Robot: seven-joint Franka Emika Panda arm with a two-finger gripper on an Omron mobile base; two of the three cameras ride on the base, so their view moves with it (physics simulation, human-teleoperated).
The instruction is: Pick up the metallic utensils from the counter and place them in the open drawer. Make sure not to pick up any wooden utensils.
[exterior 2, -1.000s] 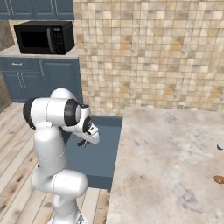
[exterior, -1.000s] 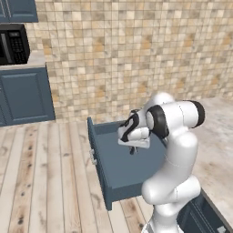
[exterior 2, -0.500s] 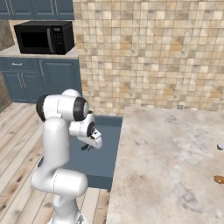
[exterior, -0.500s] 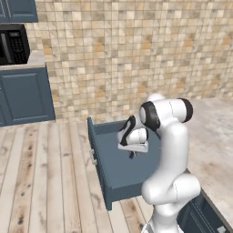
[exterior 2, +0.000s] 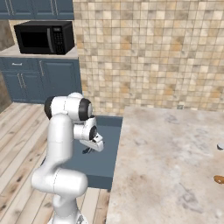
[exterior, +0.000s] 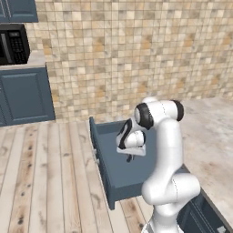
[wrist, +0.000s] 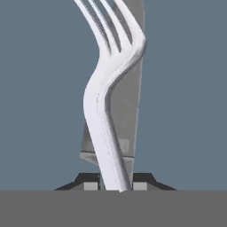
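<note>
My gripper (wrist: pixel 116 184) is shut on the handle of a silvery metal fork (wrist: pixel 104 106), whose tines point away from the hand. It hangs low over the floor of the open drawer (exterior: pixel 103 166), a dark blue box pulled out from the counter (exterior 2: pixel 166 157). In the base views the gripper (exterior: pixel 130 156) (exterior 2: pixel 89 150) points down inside the drawer (exterior 2: pixel 105 162). A broad grey knife blade (wrist: pixel 128 102) is held right behind the fork. An orange-brown wooden utensil (exterior 2: pixel 218 179) rests at the counter's far right edge.
A small grey piece (exterior 2: pixel 221 145) sits on the counter near its right edge. A microwave (exterior 2: pixel 43 37) stands on the blue wall cabinets (exterior 2: pixel 39 81) at the back left. Wood floor (exterior: pixel 45 182) spreads left of the drawer. A tiled wall (exterior: pixel 136 54) runs behind.
The arm's upper links have swung over and now stand more upright. The hand with the fork has stayed over the drawer and sunk a little.
</note>
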